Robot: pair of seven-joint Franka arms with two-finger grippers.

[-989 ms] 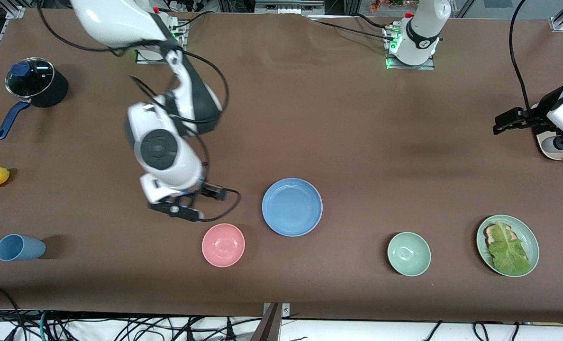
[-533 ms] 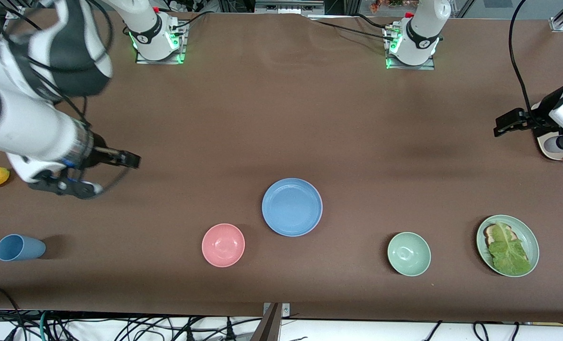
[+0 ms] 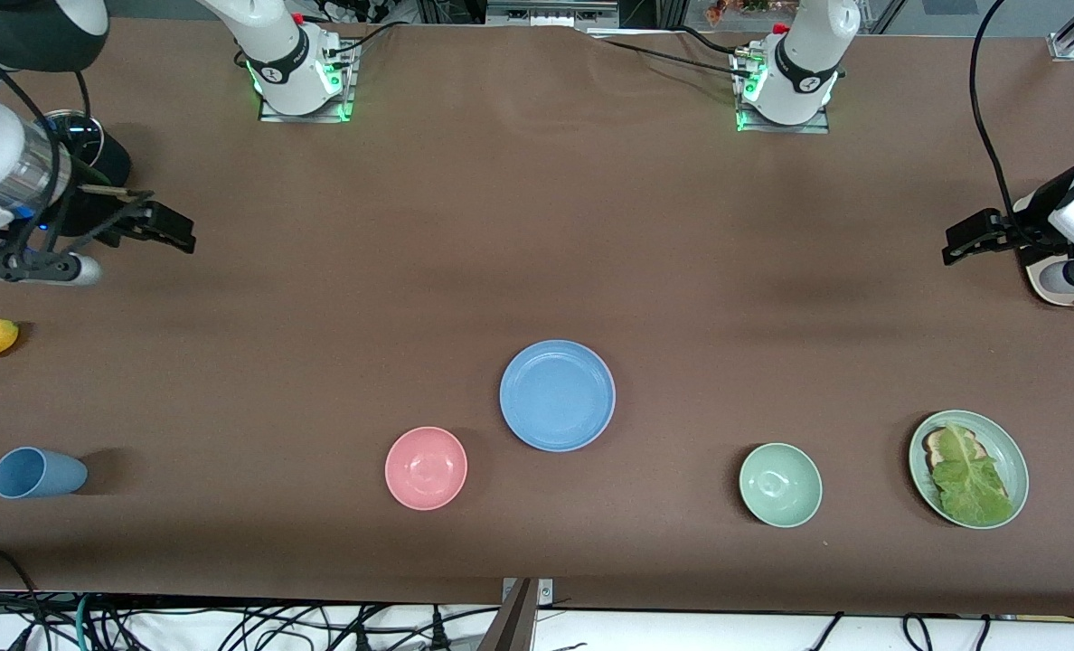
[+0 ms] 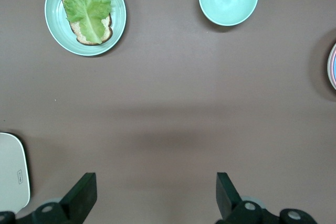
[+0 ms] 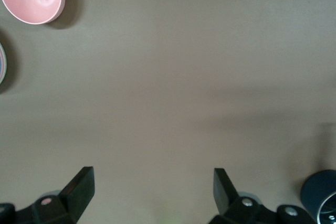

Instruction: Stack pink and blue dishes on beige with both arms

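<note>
We're seeing the right gripper (image 3: 153, 228) pulling back from beside the pink bowl (image 3: 426, 467) to the desk's right-arm end, jaws released, empty. Left gripper (image 3: 969, 240) waiting, jaws released too. Blue plate (image 3: 557, 395) lying mid-desk; stack prob. done.

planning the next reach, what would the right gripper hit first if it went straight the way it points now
The right gripper, open and empty, points along bare table toward the left arm's end. Nothing stands in that line as far as the front view shows; depth is uncertain.
</note>
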